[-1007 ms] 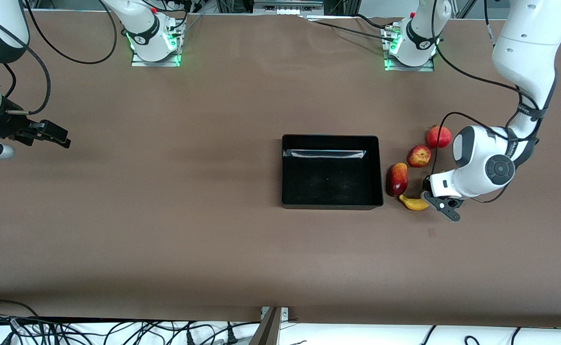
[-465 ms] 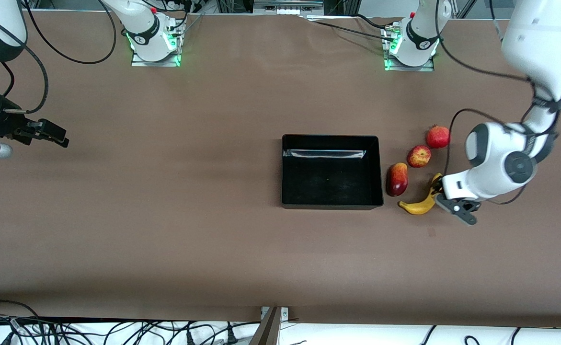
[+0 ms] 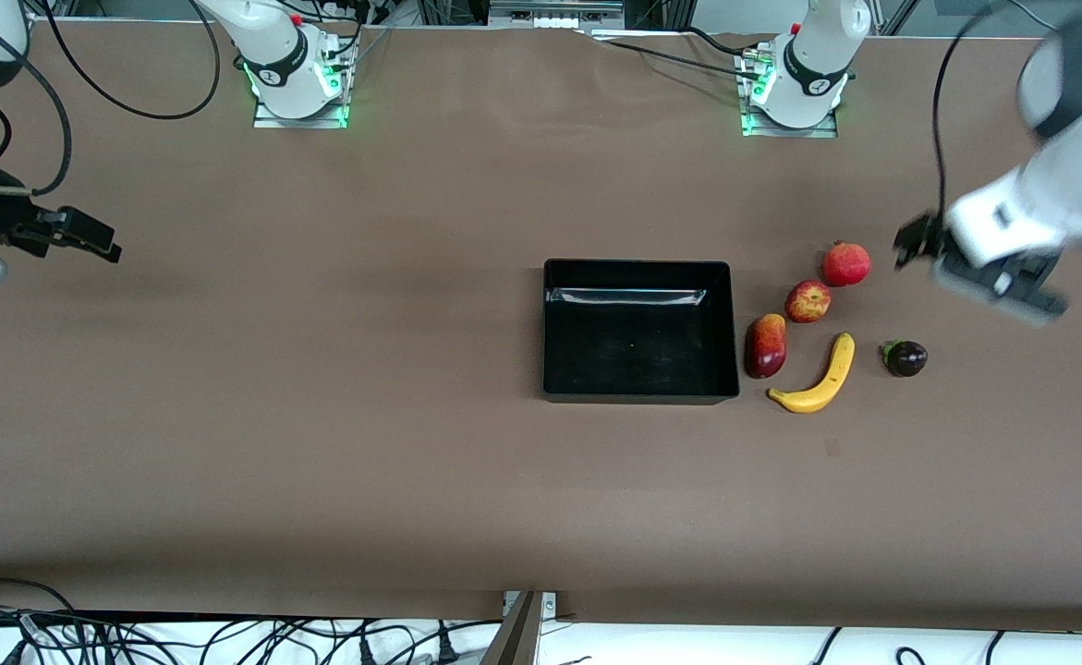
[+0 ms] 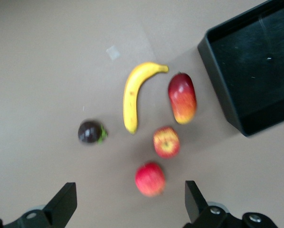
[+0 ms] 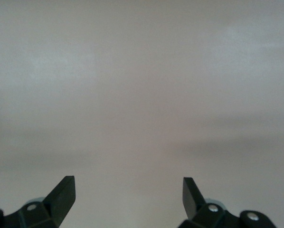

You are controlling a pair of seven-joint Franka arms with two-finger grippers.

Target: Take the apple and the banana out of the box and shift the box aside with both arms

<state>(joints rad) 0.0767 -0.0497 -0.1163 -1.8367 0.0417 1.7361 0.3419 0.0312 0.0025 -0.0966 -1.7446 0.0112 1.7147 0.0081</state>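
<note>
Since the frame half a second back, your left pincer (image 3: 975,268) has lifted off the banana (image 3: 818,377) and swung up toward the left arm's end of the table (image 3: 319,416), uncovering a small dark purple fruit (image 3: 905,357) with a green stem. Banana lies flat on the table, curved, nothing gripping it, its lower tip nearest the front camera, just beside the mango (image 3: 766,345). Apple (image 3: 808,301) sits farther from the front camera than the banana, between the mango and the pomegranate (image 3: 845,264), apart from both. Box (image 3: 638,395) rests open-top on the table, no fruit in it, the mango just beside its wall on the left arm's side. You see the left pincer in the air over bare table, close to the pomegranate and the dark fruit, fingers (image 4: 61,204) spread wide and holding nothing. Your right pincer (image 3: 79,242) waits over bare table at the right arm's end, well apart from the box, its fingers (image 5: 61,194) spread too, nothing between them.
</note>
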